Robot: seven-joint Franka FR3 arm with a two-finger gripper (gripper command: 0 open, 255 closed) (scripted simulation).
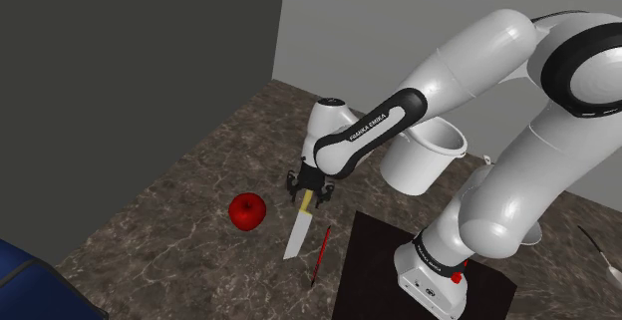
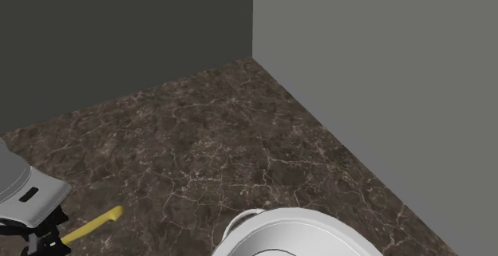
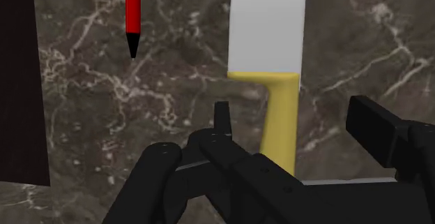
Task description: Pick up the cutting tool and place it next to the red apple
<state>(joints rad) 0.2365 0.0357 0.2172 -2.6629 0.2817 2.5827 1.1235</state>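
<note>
Yellow-handled knife (image 3: 268, 62), between parted fingers (image 3: 380, 132)

You are working over a dark brown marbled counter (image 1: 169, 218). Directly below the gripper (image 1: 307, 196) a knife (image 1: 297, 234) lies flat, its yellow handle nearest the gripper and its white blade pointing away. A red apple (image 1: 246, 209) sits near the gripper on one side. On the other side a red pencil (image 1: 320, 256) lies just beside the blade. A white bucket (image 1: 424, 154) stands well apart.

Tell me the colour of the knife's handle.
Yellow. The knife handle shows best in the wrist view.
</note>
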